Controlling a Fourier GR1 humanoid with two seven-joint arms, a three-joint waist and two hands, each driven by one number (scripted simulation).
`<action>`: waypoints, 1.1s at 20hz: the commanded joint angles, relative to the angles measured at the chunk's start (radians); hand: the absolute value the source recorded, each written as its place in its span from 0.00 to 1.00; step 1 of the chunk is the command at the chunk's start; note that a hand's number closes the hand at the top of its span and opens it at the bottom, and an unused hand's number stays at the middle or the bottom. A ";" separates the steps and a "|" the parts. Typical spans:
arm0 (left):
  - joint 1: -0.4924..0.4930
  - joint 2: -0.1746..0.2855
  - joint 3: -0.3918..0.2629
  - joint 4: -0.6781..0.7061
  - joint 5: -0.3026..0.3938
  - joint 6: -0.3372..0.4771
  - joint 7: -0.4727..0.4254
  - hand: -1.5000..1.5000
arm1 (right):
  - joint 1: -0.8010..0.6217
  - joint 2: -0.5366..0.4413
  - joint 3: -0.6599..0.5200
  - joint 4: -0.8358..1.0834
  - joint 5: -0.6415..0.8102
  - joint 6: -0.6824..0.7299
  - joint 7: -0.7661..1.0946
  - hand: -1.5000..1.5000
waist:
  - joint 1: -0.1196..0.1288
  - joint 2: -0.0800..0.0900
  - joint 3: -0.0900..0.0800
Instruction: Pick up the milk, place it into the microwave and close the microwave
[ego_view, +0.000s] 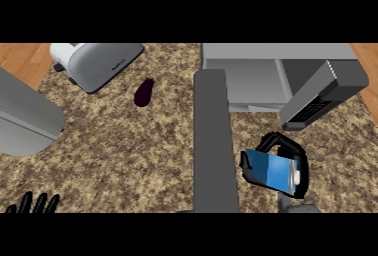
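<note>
Clamping the milk (272, 171), right hand (284, 144) hangs near the open microwave (251, 75); left hand (33, 204) rests open

The milk (272, 171) is a blue carton with a pale end, tipped on its side, with the black fingers of the right hand (285, 142) curled round it. It sits just in front of the microwave (244, 75), a grey box at the back right. The door (215, 145) seems swung wide open, just left of the milk.
</note>
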 joint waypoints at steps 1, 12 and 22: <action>0.029 0.003 0.034 0.046 0.002 -0.033 -0.061 0.00 | -0.157 0.004 -0.017 0.139 0.004 -0.060 0.023 1.00 | 0.008 0.001 0.000; 0.023 0.002 0.037 -0.010 0.019 -0.036 -0.002 0.00 | -0.480 0.004 -0.060 0.559 -0.009 -0.224 0.057 1.00 | 0.015 0.003 0.001; -0.042 0.021 0.056 0.052 -0.005 -0.049 0.003 0.00 | -0.734 -0.080 -0.256 1.049 -0.040 -0.219 -0.179 1.00 | 0.044 0.017 0.002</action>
